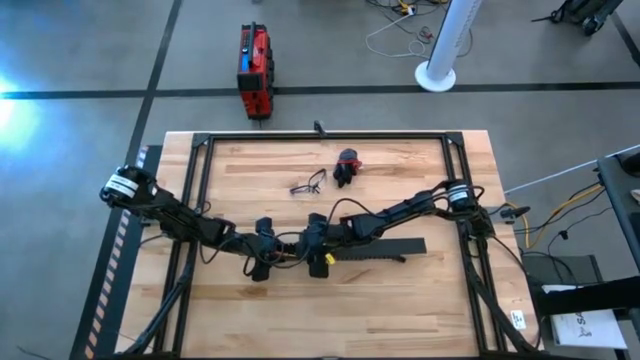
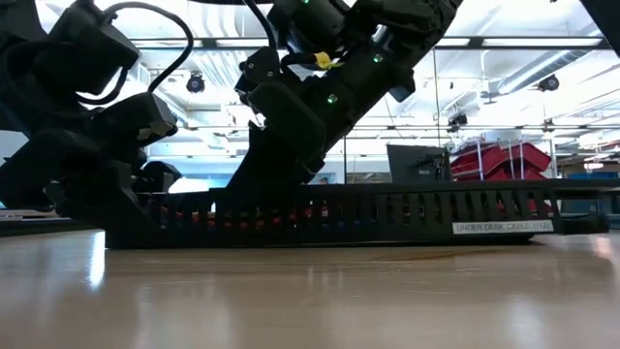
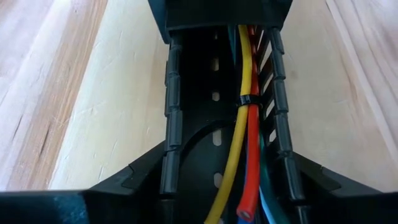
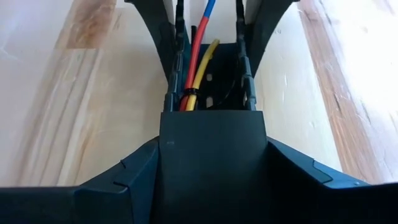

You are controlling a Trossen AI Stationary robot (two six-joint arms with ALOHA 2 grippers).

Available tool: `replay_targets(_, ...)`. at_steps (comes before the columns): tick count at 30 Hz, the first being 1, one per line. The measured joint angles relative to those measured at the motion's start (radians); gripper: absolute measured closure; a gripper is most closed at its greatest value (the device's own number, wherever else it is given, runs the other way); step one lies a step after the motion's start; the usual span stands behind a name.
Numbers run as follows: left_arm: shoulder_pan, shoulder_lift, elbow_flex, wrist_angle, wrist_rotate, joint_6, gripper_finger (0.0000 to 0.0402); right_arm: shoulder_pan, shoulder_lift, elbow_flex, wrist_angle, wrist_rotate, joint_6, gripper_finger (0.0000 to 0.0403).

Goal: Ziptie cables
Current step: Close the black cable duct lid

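The cables [image 3: 245, 143], yellow, red, blue and green, lie lengthwise inside the long black comb-slotted duct [image 1: 380, 247] in the middle of the table. A thin black ziptie [image 3: 245, 99] is wrapped around them; the right wrist view shows the ziptie [image 4: 189, 93] too. My left gripper [image 1: 265, 252] sits at the duct's left end. My right gripper [image 1: 318, 248] is just to its right on the same duct. Both straddle the duct, facing each other. In the low view the duct [image 2: 387, 213] rests flat on the table, with both arms above it. My left gripper [image 3: 227, 199] has the duct between its two fingers near the left end, one finger [image 3: 140, 180] outside each slotted side wall [image 3: 169, 168]. It comes from above and slants along the duct, which lies on the table. My right gripper [image 4: 213, 143] clasps the duct from above, a finger [image 4: 124, 180] on each side. A flat black top [image 4: 211, 155] covers the duct between the fingers and hides what is under it. The duct stays on the table.
A red-and-black lump [image 1: 347, 165] and a pair of safety glasses [image 1: 308, 184] lie toward the far side. A black frame rail [image 1: 320, 137] runs along the table's far edge and down both sides. A red box [image 1: 254, 70] stands on the floor beyond.
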Motion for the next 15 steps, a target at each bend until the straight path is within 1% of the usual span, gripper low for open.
replay_targets(2, 0.000, -0.002, -0.001, -0.002, -0.003, -0.004, 0.0186, 0.002, 0.000, 0.000, -0.001, -0.029, -0.006, 0.0186)
replay_targets(5, 0.000, -0.010, -0.005, -0.010, -0.005, -0.008, 0.0186, 0.008, 0.000, 0.004, -0.006, -0.021, 0.009, 0.0185)
replay_targets(10, 0.001, -0.011, -0.005, -0.010, -0.005, -0.007, 0.0189, 0.024, -0.002, 0.006, -0.025, -0.044, -0.026, 0.0186)
replay_targets(15, 0.002, -0.015, -0.007, -0.008, -0.003, -0.002, 0.0189, 0.036, -0.003, 0.011, -0.055, -0.059, -0.025, 0.0186)
